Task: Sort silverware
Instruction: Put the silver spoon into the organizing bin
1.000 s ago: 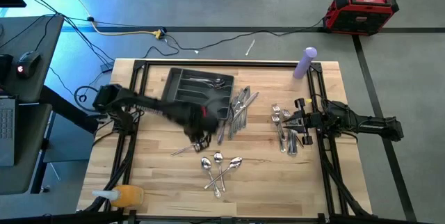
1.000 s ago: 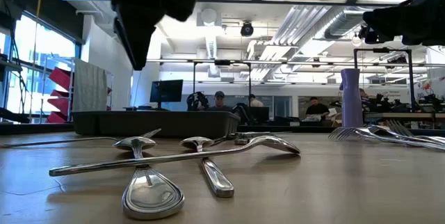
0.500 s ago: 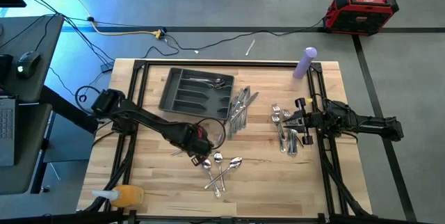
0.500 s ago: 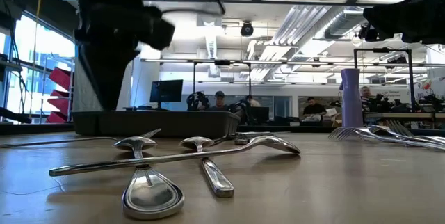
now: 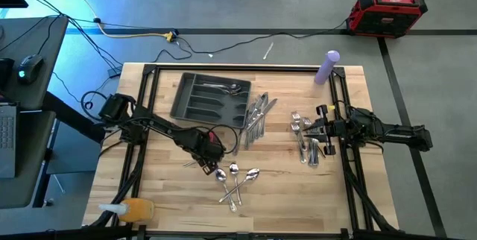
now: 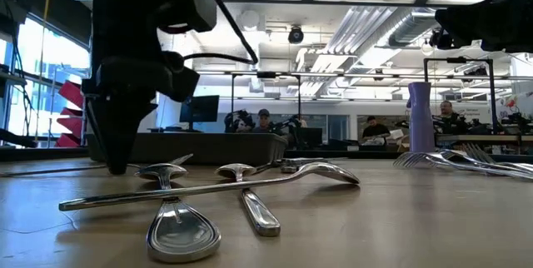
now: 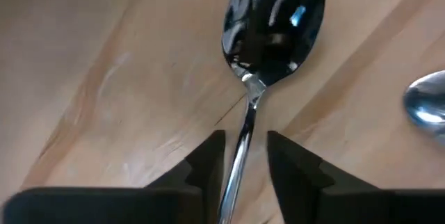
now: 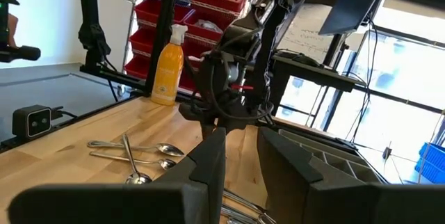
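A silver spoon lies flat on the wooden table, left of three more spoons. My left gripper points down low over it, open. Its fingers stand on either side of the spoon's handle, just below the bowl, with a gap on each side. In the low view the left gripper reaches down to about table level. The dark grey tray holds some silverware in its far compartment. My right gripper waits level at the table's right, open with nothing between its fingers, beside a pile of forks.
A heap of knives lies just right of the tray. A purple bottle stands at the far right corner. An orange spray bottle stands at the near left corner. Bare wood lies between the spoons and the right pile.
My left gripper has come down from above the tray's near edge toward the table's near edge. It now stands low over the spoon left of the spoon group. No silverware has moved.
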You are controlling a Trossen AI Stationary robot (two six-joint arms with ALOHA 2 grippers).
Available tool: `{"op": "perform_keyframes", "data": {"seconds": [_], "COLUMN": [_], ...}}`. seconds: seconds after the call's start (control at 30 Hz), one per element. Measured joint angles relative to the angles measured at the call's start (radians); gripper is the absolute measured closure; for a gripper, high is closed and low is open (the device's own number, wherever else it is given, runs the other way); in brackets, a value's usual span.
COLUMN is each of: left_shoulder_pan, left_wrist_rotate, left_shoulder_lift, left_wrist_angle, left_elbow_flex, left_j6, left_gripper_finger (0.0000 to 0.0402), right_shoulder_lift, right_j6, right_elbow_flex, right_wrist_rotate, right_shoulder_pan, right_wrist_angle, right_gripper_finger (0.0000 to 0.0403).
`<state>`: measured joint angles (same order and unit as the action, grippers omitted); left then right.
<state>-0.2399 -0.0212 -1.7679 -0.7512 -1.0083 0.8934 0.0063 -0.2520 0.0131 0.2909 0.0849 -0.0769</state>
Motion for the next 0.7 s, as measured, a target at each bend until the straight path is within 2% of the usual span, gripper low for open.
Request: {"op": "perform_keyframes", "data": {"seconds": [0.13, 0.27, 0.4, 0.53, 0.7], "left_shoulder_pan": [0.019, 0.047, 0.089, 0.154, 0.271], "left_wrist_rotate": [0.014, 0.032, 0.018, -0.128, -0.318], "left_shoulder_lift": [0.0, 0.018, 0.021, 0.024, 0.024], "left_wrist_angle": [-0.038, -0.139, -0.31, -0.444, -0.446], "left_elbow_flex": [-0.024, -0.125, -0.275, -0.424, -0.526], "left_j6": [-0.031, -0.11, -0.253, -0.478, -0.916], "left_gripper_finger": [0.039, 0.0387, 0.0397, 0.0396, 0.0397], "right_shoulder_lift": [0.0, 0.0, 0.0, 0.0, 0.0], "right_j6": [0.0, 0.0, 0.0, 0.0, -0.003], "right_elbow_flex": [0.0, 0.0, 0.0, 0.0, 0.0], "right_wrist_rotate": [0.0, 0.0, 0.0, 0.0, 0.0], "right_shoulder_pan": [0.0, 0.0, 0.0, 0.0, 0.0], "right_wrist_angle": [0.0, 0.001, 0.001, 0.001, 0.001], "right_gripper_finger": [0.0329, 0.0329, 0.0329, 0.0329, 0.0329]}}
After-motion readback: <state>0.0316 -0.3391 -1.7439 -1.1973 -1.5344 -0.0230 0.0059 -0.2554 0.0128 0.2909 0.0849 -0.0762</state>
